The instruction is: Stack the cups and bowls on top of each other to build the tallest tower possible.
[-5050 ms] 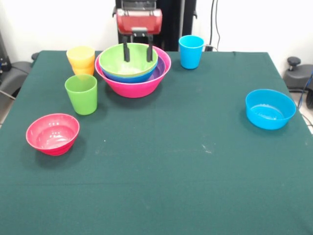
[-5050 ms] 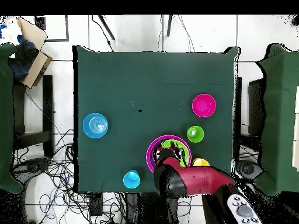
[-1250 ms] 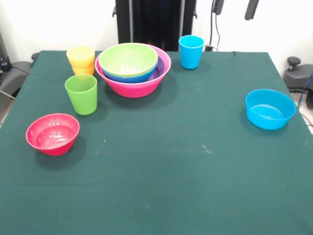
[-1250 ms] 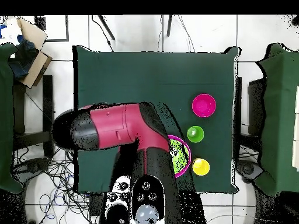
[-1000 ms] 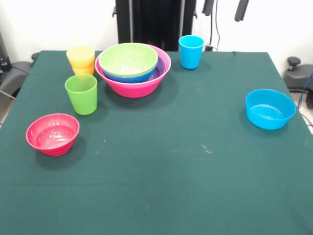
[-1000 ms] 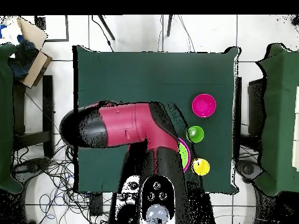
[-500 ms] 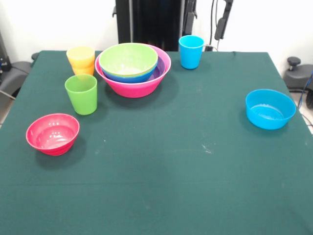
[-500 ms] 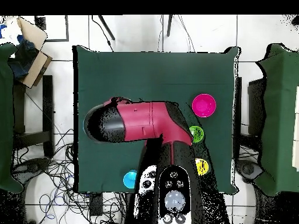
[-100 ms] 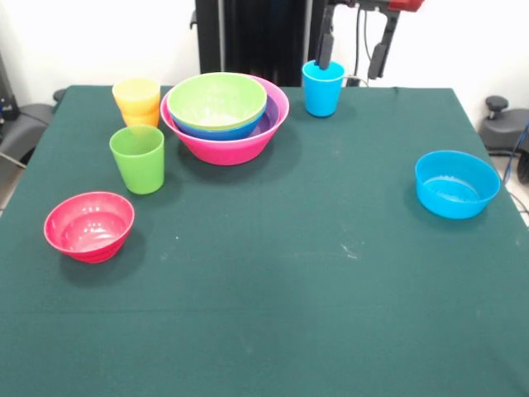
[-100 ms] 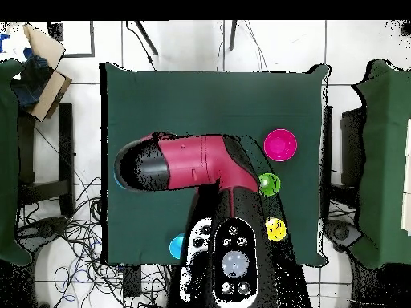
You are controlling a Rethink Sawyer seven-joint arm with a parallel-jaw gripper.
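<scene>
Front view: gripper [image 9: 353, 51] at 1 o'clock of the bench [image 9: 273, 273], fingers [image 9: 326, 48] spread open; 1 finger hangs in front of the blue cup's [image 9: 322, 91] rim, the other stands apart at its 3 o'clock side, clear of the cup; whether the near finger touches the cup, cannot tell.

Tower [image 9: 225, 116] at 11 o'clock: pink bowl [image 9: 223, 145] at the bottom, purple and blue bowls nested in it, green bowl [image 9: 216, 99] on top; yellow cup [image 9: 137, 98] sits in an orange cup just at its 9 o'clock side; green cup [image 9: 138, 159] upright near, at 7 o'clock of the tower; small red bowl [image 9: 88, 226] at 9 o'clock of the bench, well apart from the light blue bowl [image 9: 455, 184] at 3 o'clock.

Overhead view: arm [image 10: 189, 164] covers the tower and most of the light blue bowl.
</scene>
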